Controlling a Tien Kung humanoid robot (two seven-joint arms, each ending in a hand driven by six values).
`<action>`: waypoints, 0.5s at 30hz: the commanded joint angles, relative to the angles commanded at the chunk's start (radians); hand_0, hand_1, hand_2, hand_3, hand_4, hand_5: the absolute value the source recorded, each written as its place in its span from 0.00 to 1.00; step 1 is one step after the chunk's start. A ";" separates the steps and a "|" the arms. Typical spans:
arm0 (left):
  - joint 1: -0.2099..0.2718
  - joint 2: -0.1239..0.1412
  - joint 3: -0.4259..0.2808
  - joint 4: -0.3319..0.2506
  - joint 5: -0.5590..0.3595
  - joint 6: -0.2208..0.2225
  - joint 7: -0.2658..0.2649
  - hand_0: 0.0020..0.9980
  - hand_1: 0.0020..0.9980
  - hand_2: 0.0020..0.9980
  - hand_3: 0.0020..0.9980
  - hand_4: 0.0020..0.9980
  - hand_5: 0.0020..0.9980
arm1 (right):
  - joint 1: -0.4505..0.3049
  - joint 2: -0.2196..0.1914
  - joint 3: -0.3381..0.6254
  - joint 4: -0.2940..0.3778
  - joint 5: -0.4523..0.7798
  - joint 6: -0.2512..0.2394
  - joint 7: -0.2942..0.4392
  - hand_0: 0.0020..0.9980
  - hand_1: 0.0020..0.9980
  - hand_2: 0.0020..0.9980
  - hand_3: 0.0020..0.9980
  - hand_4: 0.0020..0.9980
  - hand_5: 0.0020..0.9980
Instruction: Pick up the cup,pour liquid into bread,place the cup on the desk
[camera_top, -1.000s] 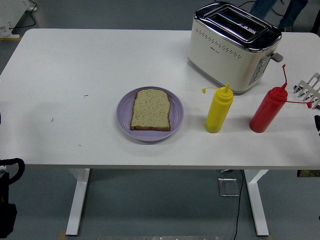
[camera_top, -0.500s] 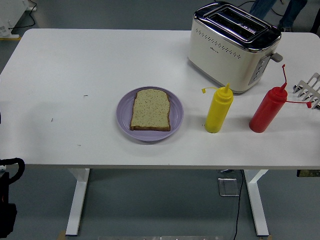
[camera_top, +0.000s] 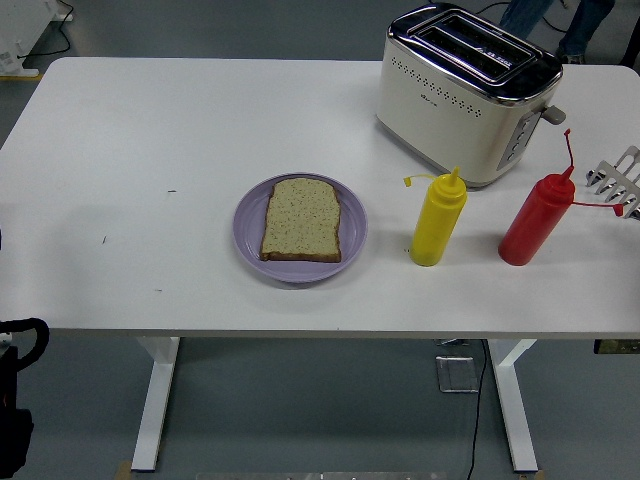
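Note:
A slice of brown bread (camera_top: 301, 219) lies flat on a purple plate (camera_top: 248, 232) in the middle of the white table. To its right stands a yellow squeeze bottle (camera_top: 437, 222), and further right a red squeeze bottle (camera_top: 534, 222), both upright with their caps hanging off. No cup is in view. My right hand (camera_top: 618, 180) is out of view; a slotted metal thing lies at the right edge, just right of the red bottle and apart from it. My left arm (camera_top: 12, 400) shows at the lower left.
A cream and chrome toaster (camera_top: 462, 95) stands at the back right, behind both bottles. A person's legs (camera_top: 560, 20) show beyond the table's far right corner. The table's near edge (camera_top: 300, 330) runs just in front of the plate.
A dark part of my right arm seen at the right edge a second ago has left the picture. The bottles, plate and bread have not moved.

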 joint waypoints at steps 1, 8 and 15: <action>0.000 0.000 0.001 0.000 0.000 0.000 0.000 0.79 0.73 0.74 0.69 0.57 1.00 | 0.004 0.001 0.000 -0.004 -0.001 0.003 -0.009 0.81 0.76 0.79 0.82 0.61 0.34; 0.004 0.000 0.003 0.000 0.000 0.000 0.000 0.79 0.73 0.74 0.69 0.57 1.00 | 0.011 0.006 0.002 -0.015 -0.007 0.003 -0.018 0.81 0.77 0.79 0.82 0.61 0.38; 0.005 0.000 0.003 0.000 -0.001 0.000 0.000 0.79 0.73 0.74 0.69 0.57 1.00 | 0.021 0.018 0.008 -0.020 -0.009 -0.002 -0.023 0.81 0.77 0.79 0.82 0.61 0.41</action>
